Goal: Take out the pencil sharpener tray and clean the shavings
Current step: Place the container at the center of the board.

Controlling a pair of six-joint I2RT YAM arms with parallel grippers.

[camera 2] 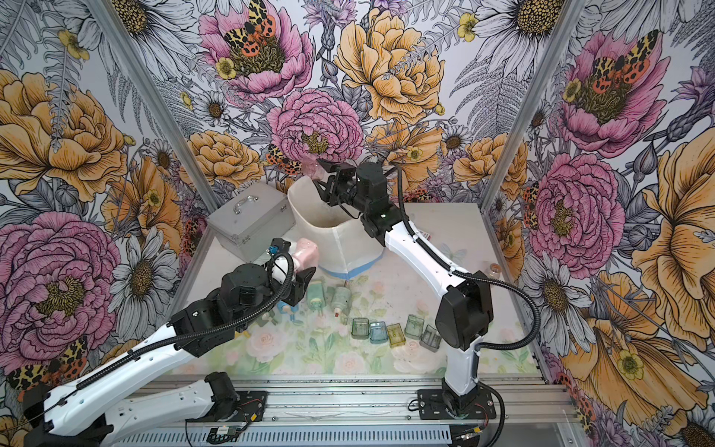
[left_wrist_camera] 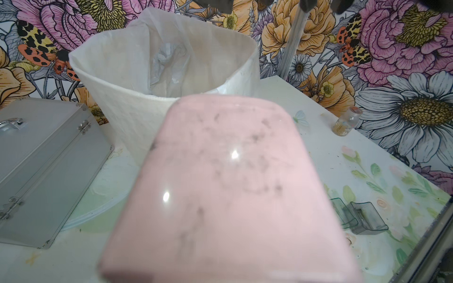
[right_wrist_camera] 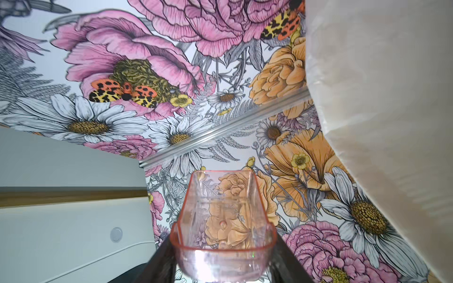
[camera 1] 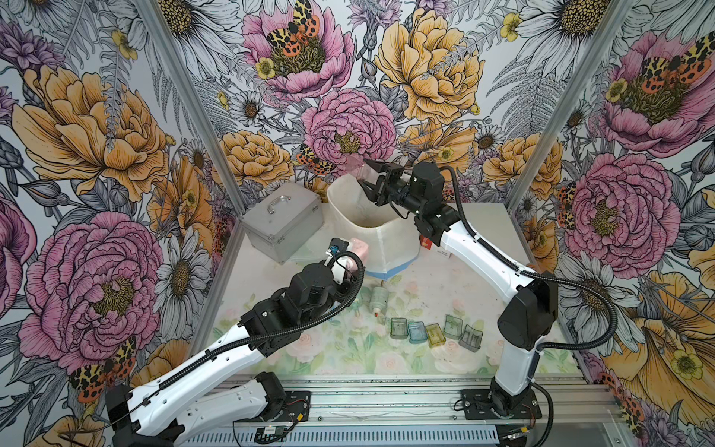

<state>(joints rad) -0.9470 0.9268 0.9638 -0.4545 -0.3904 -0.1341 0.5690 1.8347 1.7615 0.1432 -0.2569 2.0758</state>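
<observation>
Jaws of the right gripper (camera 1: 365,175) pinch the clear pink tray (right_wrist_camera: 221,220) above the white bin (camera 1: 373,232), upper middle; left gripper (camera 2: 294,265) squeezes the pink sharpener (left_wrist_camera: 228,186). Flowery table (camera 1: 348,358) and walls (camera 1: 96,154).

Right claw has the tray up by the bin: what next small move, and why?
Probably lower the right claw toward the row of trays: the pink tray it grips looks empty in the wrist view, so tipping at the white bin seems done.

The sharpener (left_wrist_camera: 220,183) is glossy pink plastic, the tray (right_wrist_camera: 221,227) clear plastic, the bin (left_wrist_camera: 137,80) matt and cloth-like, the case (left_wrist_camera: 46,152) dull metal.
</observation>
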